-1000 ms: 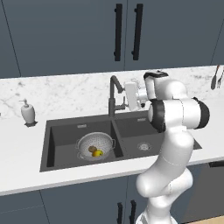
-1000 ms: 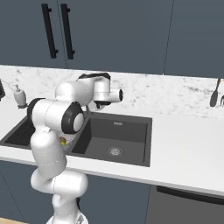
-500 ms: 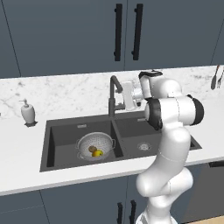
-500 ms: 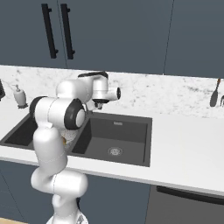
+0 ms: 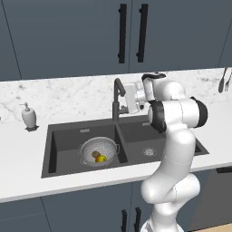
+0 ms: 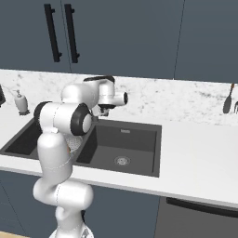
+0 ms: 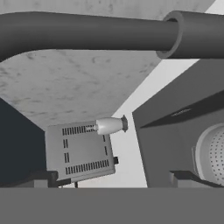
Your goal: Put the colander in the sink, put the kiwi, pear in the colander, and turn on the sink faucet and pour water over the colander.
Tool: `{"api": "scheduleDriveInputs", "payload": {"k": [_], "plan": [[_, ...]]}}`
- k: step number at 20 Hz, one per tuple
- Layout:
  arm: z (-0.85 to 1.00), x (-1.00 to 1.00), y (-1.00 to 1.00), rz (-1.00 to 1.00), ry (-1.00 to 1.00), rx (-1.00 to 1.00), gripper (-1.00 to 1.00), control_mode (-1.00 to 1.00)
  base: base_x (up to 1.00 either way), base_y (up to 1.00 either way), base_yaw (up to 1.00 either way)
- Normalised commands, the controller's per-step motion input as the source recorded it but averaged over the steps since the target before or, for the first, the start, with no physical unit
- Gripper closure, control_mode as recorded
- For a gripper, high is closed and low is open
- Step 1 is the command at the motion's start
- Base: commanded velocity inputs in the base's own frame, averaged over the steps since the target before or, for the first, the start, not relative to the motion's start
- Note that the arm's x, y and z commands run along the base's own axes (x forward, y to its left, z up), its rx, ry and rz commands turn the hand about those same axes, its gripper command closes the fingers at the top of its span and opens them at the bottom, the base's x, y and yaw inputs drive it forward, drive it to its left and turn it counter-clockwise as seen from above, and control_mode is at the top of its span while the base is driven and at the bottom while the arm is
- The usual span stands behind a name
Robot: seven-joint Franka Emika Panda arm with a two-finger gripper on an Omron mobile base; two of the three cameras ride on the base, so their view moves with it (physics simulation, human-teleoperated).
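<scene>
Since the earlier frames the arm has swung its hand a little nearer the sink faucet (image 5: 118, 99), and the gripper (image 5: 130, 99) now sits just beside the faucet's upright. In the hand view the faucet's spout (image 7: 87, 31) crosses overhead and the two fingertips stand well apart, so the jaws are open and hold nothing. The colander (image 5: 99, 151) rests in the left basin of the sink (image 5: 63, 149), with the kiwi (image 5: 95, 154) and the pear (image 5: 101, 159) inside it. A soap bottle (image 5: 28, 116) stands on the worktop (image 5: 18, 149) to the left
</scene>
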Motion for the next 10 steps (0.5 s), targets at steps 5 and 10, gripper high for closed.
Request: {"api": "scheduleDriveInputs", "payload": {"k": [5,10], "plan": [[0.00,0.07,0.31,0.00,0.00,0.00,-1.00,-1.00,0.00,0.00,0.00],[0.00,0.00,0.53,0.00,0.01,0.00,-1.00,-1.00,0.00,0.00,0.00]]}}
